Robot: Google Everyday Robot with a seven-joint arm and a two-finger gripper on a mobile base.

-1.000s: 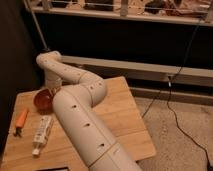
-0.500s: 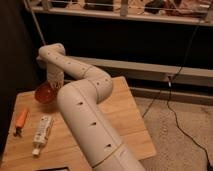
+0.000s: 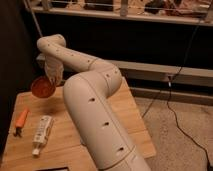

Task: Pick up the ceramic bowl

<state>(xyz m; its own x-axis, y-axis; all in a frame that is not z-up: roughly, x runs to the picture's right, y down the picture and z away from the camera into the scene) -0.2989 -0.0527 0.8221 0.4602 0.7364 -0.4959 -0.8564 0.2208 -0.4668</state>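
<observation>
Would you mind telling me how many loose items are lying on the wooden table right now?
2: an orange carrot-shaped thing near the left edge, and a white packet beside it. The ceramic bowl is lifted at the end effector. The arm may hide others.

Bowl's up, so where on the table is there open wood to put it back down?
The tool holds the ceramic bowl above the table's far-left corner. Bare wood lies below it, behind the carrot-shaped thing and white packet. The left front is crowded; the arm hides the middle.
</observation>
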